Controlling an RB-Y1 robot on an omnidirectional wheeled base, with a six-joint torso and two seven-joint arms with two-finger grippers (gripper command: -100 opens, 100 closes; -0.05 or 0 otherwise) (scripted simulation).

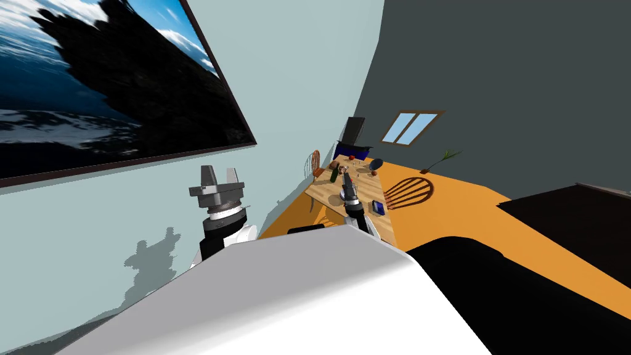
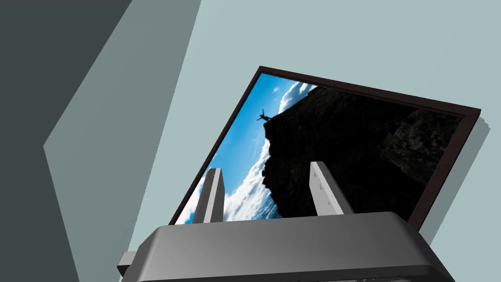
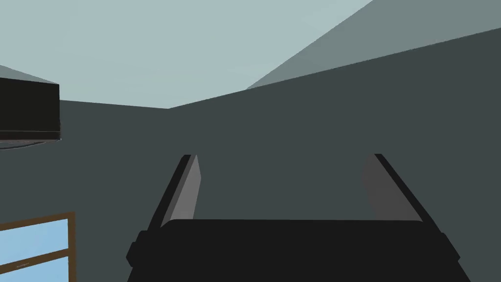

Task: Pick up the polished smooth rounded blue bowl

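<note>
Closest in, the left gripper [image 1: 220, 171] [image 2: 265, 167] is raised high beside the pale grey-green wall [image 1: 289, 92]. Its two light grey blade fingers [image 2: 214, 195] stand parted and there is nothing between them, an empty hand. Moving out, the right gripper [image 1: 347, 179] [image 3: 284, 156] reaches forward over the light wooden rectangular table [image 1: 320, 192]. Its fingers [image 3: 188, 188] are spread wide, and that one is empty too. On the table's near right corner lies a small flat blue boxy object [image 1: 378, 208], and just to the right of the table stands a brown chair with a rounded slatted back [image 1: 408, 191]. Further along, a slim dark green bottle [image 1: 334, 175] stands to the left of the right gripper, with an orange-brown wooden chair [image 1: 315, 163] on that side of the table. And there it is: the dark blue rounded bowl [image 1: 376, 164] sits at the far right corner of the table top, beyond the right gripper and off to its right, clear of the fingers. A small red round fruit [image 1: 351, 158] lies at the far end as well, left of the bowl. Behind the table a dark blue low cabinet [image 1: 352, 150] carries a flat black screen [image 1: 354, 129]. A brown-framed window [image 1: 410, 127] is set in the dark grey far wall [image 1: 493, 74], above the orange floor [image 1: 468, 197].
</note>
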